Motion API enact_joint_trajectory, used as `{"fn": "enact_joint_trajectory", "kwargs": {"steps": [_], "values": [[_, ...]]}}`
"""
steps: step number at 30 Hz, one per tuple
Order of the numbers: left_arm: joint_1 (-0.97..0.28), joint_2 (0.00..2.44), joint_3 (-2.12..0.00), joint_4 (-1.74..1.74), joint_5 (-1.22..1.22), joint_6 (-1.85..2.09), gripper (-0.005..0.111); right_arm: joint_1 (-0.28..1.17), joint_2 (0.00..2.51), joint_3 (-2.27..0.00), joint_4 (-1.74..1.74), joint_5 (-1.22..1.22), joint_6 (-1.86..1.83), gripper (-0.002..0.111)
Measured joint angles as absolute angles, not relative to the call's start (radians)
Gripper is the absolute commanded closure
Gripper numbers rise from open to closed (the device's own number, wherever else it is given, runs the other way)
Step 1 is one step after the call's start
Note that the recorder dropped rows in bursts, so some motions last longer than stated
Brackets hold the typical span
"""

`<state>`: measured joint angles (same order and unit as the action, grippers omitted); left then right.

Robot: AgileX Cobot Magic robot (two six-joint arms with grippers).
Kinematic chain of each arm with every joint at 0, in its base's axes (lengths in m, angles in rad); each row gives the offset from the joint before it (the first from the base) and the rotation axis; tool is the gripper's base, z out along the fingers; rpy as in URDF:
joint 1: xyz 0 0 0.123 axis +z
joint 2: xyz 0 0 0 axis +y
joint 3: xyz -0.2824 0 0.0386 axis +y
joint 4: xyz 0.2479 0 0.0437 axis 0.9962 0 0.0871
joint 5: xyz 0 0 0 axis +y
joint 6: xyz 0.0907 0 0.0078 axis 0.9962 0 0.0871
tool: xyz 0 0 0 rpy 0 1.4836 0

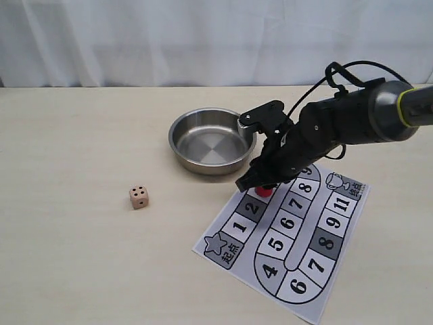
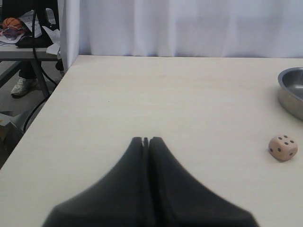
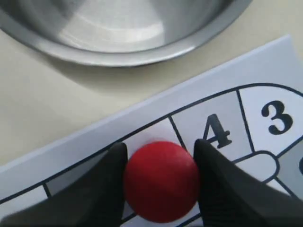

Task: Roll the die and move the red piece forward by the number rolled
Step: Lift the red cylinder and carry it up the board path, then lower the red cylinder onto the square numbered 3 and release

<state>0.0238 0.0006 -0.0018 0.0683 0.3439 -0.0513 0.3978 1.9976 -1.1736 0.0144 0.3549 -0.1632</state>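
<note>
Right gripper (image 3: 160,147): I have its fingers (image 3: 116,163) pressed against both sides of the red piece (image 3: 161,182), which stands on the printed game board (image 1: 287,230) in the square beside the 4, near the steel bowl (image 1: 177,139); die (image 1: 139,197) on the table (image 1: 81,135), well apart from the board, four pips up; left gripper (image 2: 146,141) closed on nothing.

Cannot see most of the red piece (image 1: 265,191) in the exterior view: masked by the right gripper (image 1: 256,184), only a red sliver left. Cannot read the printed game board (image 1: 318,264) square beneath it in the right wrist view, nor the squares under the arm. Loses much of the steel bowl (image 2: 291,94) past the left wrist view's edge. Blurs the left gripper (image 2: 146,140) jaws, cropped there too.
</note>
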Motion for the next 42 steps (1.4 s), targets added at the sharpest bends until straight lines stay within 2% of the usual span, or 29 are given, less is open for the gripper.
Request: {"fn": "enact_joint_trajectory", "kwargs": {"steps": [6, 11, 20, 23, 29, 33, 42], "values": [[0.024, 0.001, -0.002, 0.068, 0.344, -0.051, 0.107, 0.397, 1.968, -1.175, 0.0, 0.35, -0.165, 0.104], [0.024, 0.001, -0.002, 0.068, 0.344, -0.051, 0.107, 0.336, 1.913, -1.175, 0.0, 0.279, -0.13, 0.104], [0.024, 0.001, -0.002, 0.068, 0.344, -0.051, 0.107, 0.328, 2.035, -1.178, 0.021, 0.215, -0.119, 0.104], [0.024, 0.001, -0.002, 0.068, 0.344, -0.051, 0.107, 0.328, 2.035, -1.179, 0.021, 0.217, -0.119, 0.096], [0.024, 0.001, -0.002, 0.068, 0.344, -0.051, 0.107, 0.328, 2.035, -1.179, 0.024, 0.219, -0.115, 0.058], [0.024, 0.001, -0.002, 0.068, 0.344, -0.051, 0.107, 0.328, 2.046, -1.176, 0.032, 0.243, -0.113, 0.045], [0.024, 0.001, -0.002, 0.068, 0.344, -0.051, 0.107, 0.328, 1.991, -1.176, 0.043, 0.239, -0.111, 0.044]]}}
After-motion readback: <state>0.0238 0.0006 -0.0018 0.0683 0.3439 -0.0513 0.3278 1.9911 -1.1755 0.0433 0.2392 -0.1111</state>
